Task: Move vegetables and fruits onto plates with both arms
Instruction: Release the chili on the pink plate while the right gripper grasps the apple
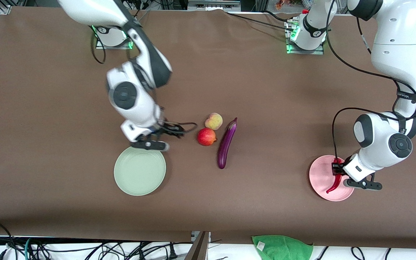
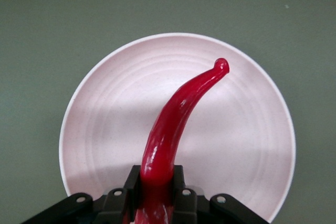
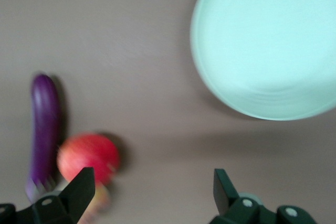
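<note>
Chili (image 2: 173, 124) hangs pinched in the left hand (image 2: 156, 179) over the pink plate (image 1: 320, 177), not yet released. Right hand (image 3: 152, 192) hovers spread, empty, between the green plate (image 1: 139, 171) and mid-bench apple (image 1: 206, 137). Peach (image 1: 213, 121) and eggplant (image 1: 226, 143) also wait.

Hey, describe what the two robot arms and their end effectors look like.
Both arms are glossy white with rounded segments and dark grey circular joint caps. Black cables loop along each. The left end effector and right end effector are black, with two fingers each. Green lights glow at both bases.
</note>
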Robot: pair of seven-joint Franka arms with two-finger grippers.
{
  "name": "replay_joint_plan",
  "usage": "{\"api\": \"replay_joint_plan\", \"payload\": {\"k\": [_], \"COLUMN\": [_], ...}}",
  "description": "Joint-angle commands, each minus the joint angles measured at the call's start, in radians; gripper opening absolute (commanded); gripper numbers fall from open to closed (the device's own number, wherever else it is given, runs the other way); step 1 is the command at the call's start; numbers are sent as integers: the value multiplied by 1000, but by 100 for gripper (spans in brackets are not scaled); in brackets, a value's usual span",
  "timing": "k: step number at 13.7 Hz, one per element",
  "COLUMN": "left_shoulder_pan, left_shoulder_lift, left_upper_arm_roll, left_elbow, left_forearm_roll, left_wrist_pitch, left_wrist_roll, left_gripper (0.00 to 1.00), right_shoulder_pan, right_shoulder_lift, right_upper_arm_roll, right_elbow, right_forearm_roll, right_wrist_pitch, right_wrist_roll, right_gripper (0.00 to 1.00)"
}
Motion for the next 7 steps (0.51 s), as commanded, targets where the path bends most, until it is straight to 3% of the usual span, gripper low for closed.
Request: {"api": "replay_joint_plan", "payload": {"k": [1,3,4,5,6,7], "left_shoulder_pan": [19,19,19,19,22,23], "left_shoulder_lift": [8,18,24,25,24,19], "left_upper_arm_roll": [-5,-3,-3,-3,-3,-3], "left_elbow": [5,5,6,8,9,12], "left_forearm_roll": [-6,-20,-23,-25,-25,-35], "left_wrist_pitch": [12,35,41,43,44,44], "left_wrist_roll": [37,40,40,38,38,37], "left_gripper": [23,25,33,49,78,100], "right_shoulder_pan": [49,83,92,104,119,124], "right_shoulder_lift": [114,149,164,181,195,209], "right_upper_arm_roll": [-5,-5,-5,-5,-8,-8], "right_elbow": [139,157,157,157,157,157], "right_forearm_roll": [12,12,12,7,1,1], "right_wrist_pitch": [36,85,119,131,131,131], "right_wrist_roll": [145,206,246,263,263,262], "right_gripper": [100,100,100,100,100,100]}}
